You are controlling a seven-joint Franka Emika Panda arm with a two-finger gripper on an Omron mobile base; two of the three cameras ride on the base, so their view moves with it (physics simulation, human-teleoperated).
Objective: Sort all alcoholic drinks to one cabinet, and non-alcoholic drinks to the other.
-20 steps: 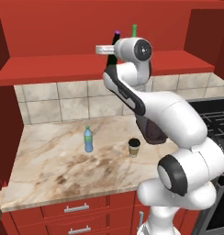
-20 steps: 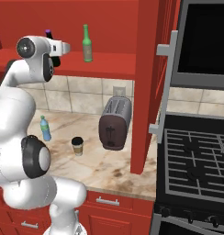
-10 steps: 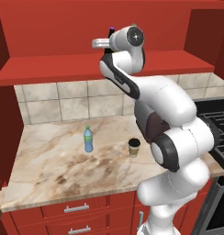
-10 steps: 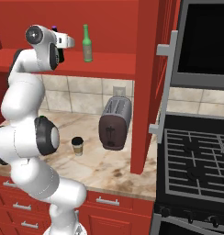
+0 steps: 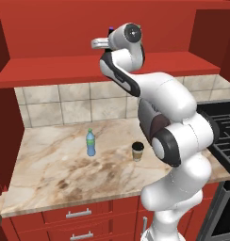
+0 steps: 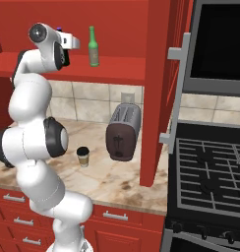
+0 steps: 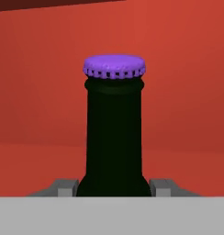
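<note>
1. one claw [image 7: 114, 187] is pinching the near-black slim glass bottle with the purple cap [image 7: 114, 133] around its body, a grey finger [image 7: 65, 187] touching each side; the bottle stands upright against the red back wall of the cabinet.
2. seen from the left base view, the white arm reaches high so that the hand sits level with the red cabinet shelf [image 5: 51, 70], the purple cap just peeking behind the wrist.
3. two alcoholic drinks in all: the dark one in the grip, and a green slim glass bottle with a pale label [image 6: 94, 47] standing upright on that same shelf, near the hand in the right base view.
4. two non-alcoholic drinks: a translucent blue plastic bottle with green cap [image 5: 90, 142] and a short tan paper cup with dark lid [image 5: 137, 151], both upright on the marbled surface [image 5: 51, 174], apart from each other.
5. one silver toaster [image 6: 123, 134] sits on the surface by the cabinet side wall.
6. judged step: placing the dark bottle in the alcohol cabinet beside the green one. the next move calls for setting it down flat, spreading the claw, then backing out without knocking either bottle.
</note>
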